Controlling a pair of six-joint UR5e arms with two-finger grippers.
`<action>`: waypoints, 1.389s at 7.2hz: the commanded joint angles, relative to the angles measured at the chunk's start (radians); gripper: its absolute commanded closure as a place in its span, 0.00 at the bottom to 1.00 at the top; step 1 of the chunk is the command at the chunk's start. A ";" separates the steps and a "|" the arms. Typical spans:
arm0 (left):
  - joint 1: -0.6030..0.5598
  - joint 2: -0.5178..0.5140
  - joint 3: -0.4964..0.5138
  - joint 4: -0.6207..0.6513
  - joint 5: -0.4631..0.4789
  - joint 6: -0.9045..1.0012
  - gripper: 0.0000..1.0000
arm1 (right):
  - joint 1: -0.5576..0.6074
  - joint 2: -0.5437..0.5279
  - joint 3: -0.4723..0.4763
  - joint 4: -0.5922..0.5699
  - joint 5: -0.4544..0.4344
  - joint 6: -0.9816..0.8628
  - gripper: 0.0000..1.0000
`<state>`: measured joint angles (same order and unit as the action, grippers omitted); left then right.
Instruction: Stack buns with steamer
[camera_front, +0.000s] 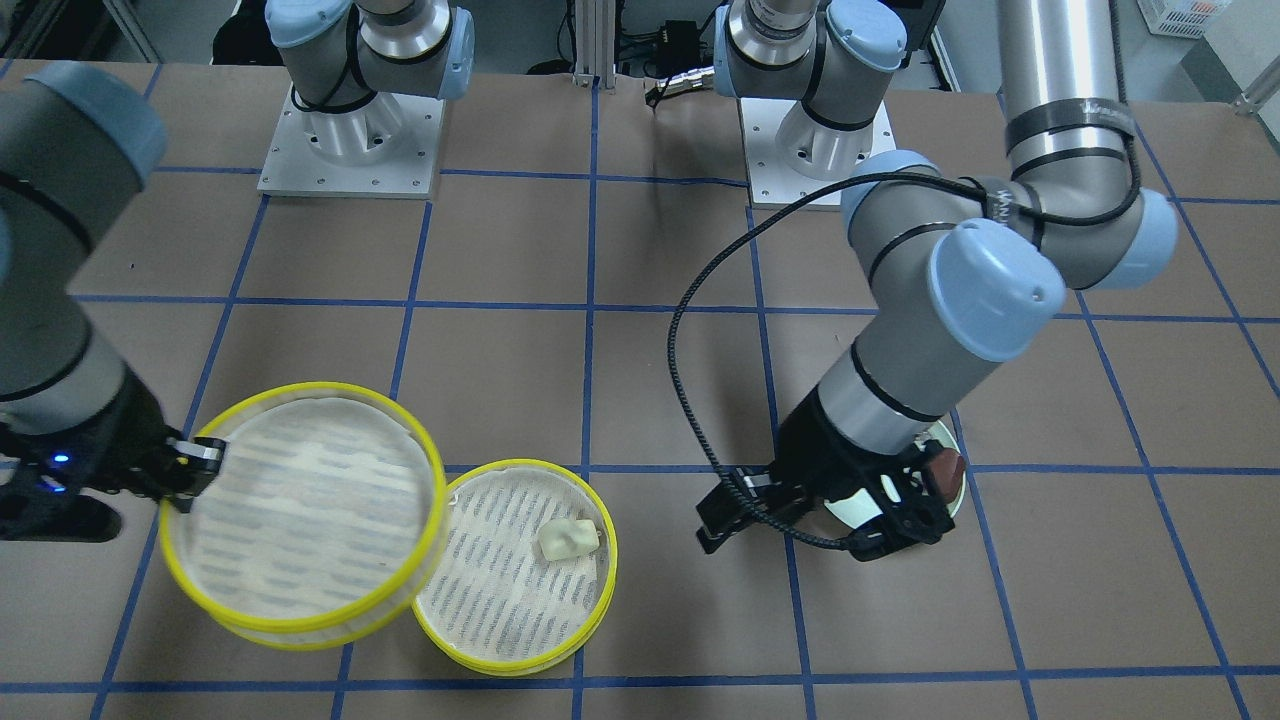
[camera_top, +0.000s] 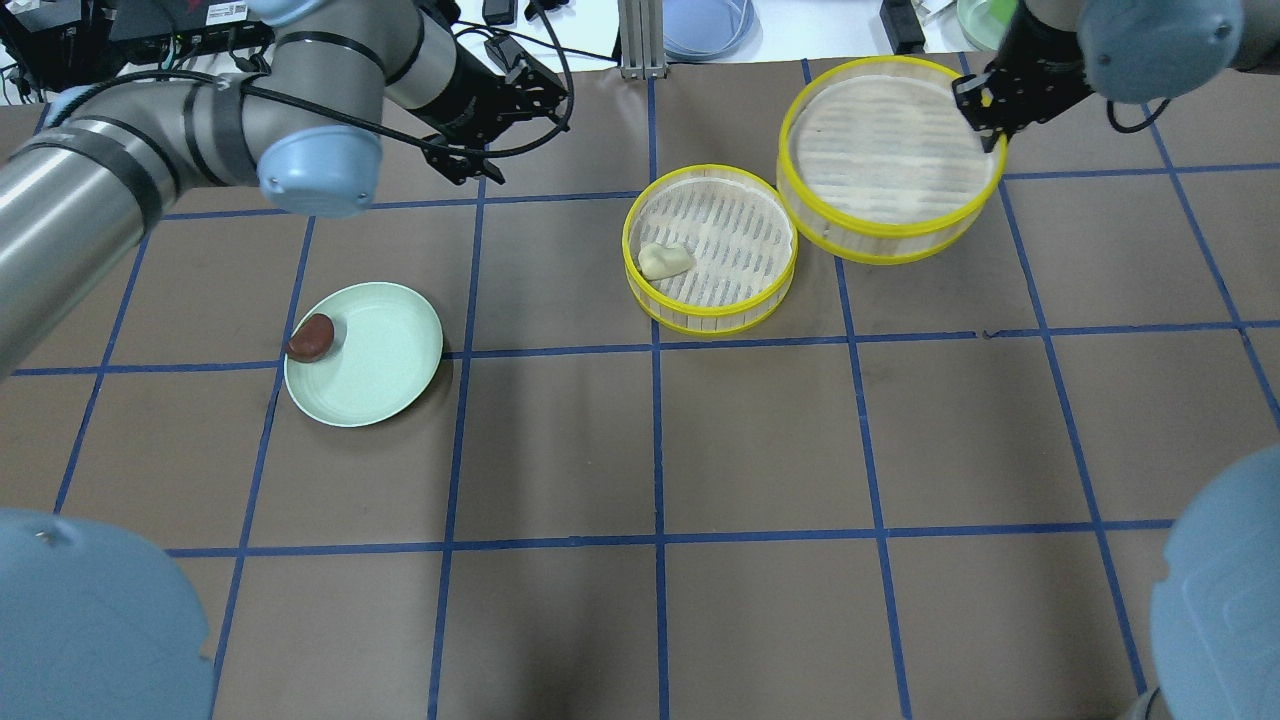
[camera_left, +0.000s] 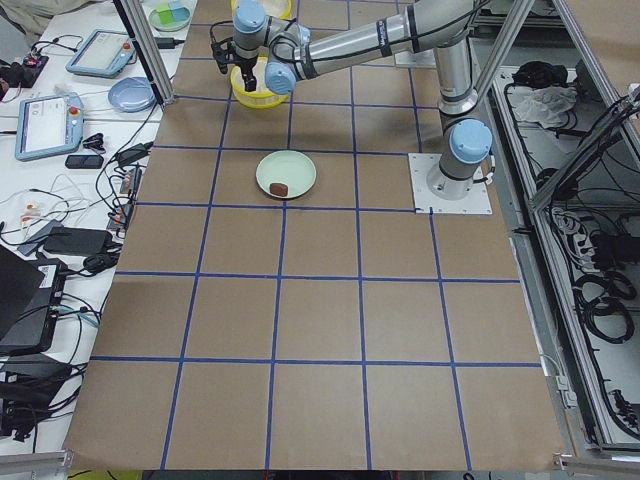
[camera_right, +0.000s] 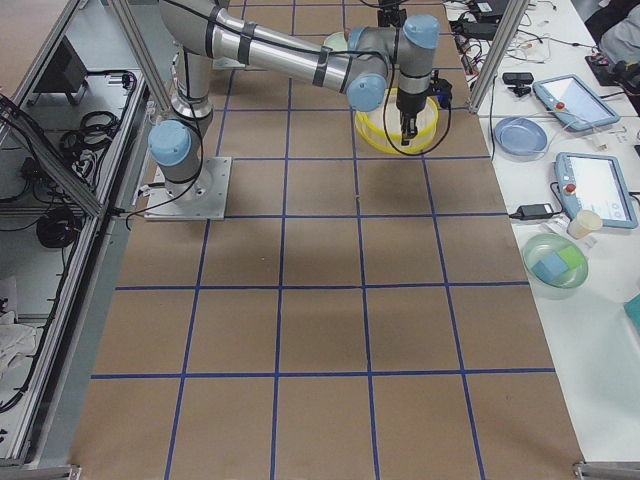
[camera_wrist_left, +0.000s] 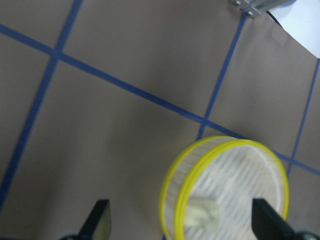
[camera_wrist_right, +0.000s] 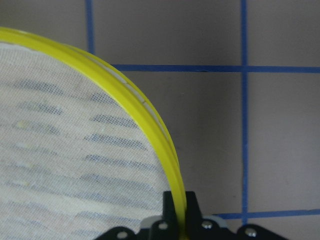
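Right hand (camera_wrist_right: 181, 200) clenched on the rim of the empty tray (camera_top: 880, 240) at the counter's (camera_top: 640, 450) far right. In the wrist view the jaws sit either side of the yellow band, w/ the hand body cut off at frame bottom. In the overhead most of that hand is in plain view.

In the front view the empty tray's edge overlaps the rim of the second tray (camera_top: 715, 318), which sits just left and nearer. Cannot tell if the two touch. The cream bun (camera_top: 665, 260) lies inside the second tray, by its left wall. In the left wrist view it is only a pale blur.

Left hand (camera_wrist_left: 184, 223) is released, jaws wide apart w/ nothing between them. It hangs over the far-left part of the counter, beyond the plate (camera_top: 385, 385). The brown bun (camera_top: 311, 337) rests on the plate's left edge, well apart from both trays.

From the front, the left arm and its looping black cable (camera_front: 690, 400) cover nearly all the plate. Only a sliver of green and a bit of brown bun peek out. In both side views the trays are tiny and partly behind the arms.

Blue tape lines (camera_top: 655, 540) grid the brown counter. Beside it lie tablets (camera_left: 48, 125), cords and bowls (camera_right: 555, 260). Arm bases sit on metal plates (camera_front: 350, 150).
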<state>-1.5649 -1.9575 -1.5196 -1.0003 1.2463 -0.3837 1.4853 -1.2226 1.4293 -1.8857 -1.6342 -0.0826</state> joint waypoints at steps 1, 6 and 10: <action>0.136 0.057 -0.016 -0.183 0.214 0.458 0.00 | 0.191 0.000 0.002 -0.001 -0.003 0.241 1.00; 0.218 -0.015 -0.157 -0.138 0.387 0.886 0.00 | 0.202 0.092 0.056 -0.122 0.019 0.340 1.00; 0.227 -0.096 -0.180 -0.130 0.523 1.114 0.01 | 0.174 0.117 0.077 -0.124 0.059 0.340 1.00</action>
<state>-1.3384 -2.0315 -1.6863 -1.1363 1.7723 0.7184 1.6613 -1.1068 1.4944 -2.0093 -1.5827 0.2575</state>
